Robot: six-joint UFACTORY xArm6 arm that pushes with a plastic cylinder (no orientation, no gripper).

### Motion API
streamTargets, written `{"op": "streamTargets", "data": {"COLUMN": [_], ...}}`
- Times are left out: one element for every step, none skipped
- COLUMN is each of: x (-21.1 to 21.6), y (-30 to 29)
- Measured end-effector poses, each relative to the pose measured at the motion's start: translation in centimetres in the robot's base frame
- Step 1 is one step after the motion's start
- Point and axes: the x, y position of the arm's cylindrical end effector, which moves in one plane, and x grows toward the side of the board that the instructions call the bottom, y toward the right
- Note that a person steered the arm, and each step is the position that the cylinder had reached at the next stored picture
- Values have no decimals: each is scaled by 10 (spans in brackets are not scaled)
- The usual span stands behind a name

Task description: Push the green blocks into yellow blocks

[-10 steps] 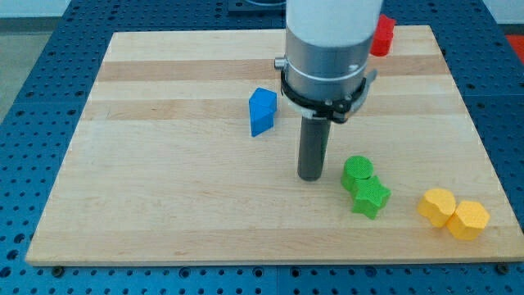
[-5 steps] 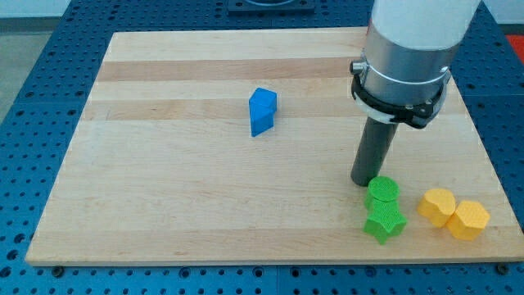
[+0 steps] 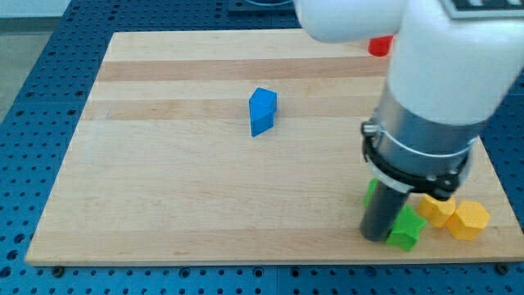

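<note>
My tip [image 3: 377, 238] rests on the board near the view's bottom right. It touches the left side of a green star block [image 3: 405, 229]. A second green block [image 3: 371, 192] is mostly hidden behind the rod, with only a sliver showing at its left. Two yellow blocks sit just right of the green star: one [image 3: 440, 210] partly hidden by the arm and close against the star, and a hexagonal one [image 3: 468, 220] farther right.
A blue block [image 3: 262, 111] stands near the board's middle top. A red block [image 3: 379, 47] shows partly behind the arm at the view's top right. The board's bottom edge [image 3: 246, 260] runs just below my tip.
My tip has moved down and slightly right, around to the left of the green blocks. The green star has shifted right, close to the yellow blocks. The arm now hides most of the other green block.
</note>
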Motion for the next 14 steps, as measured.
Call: {"op": "streamTargets", "data": {"x": [0, 0, 0, 3, 16, 5, -32, -49, -50, -51, -51, -51, -48, -36], "y": [3, 14, 31, 27, -5, -48, -70, -63, -51, -26, -11, 7, 8, 8]}}
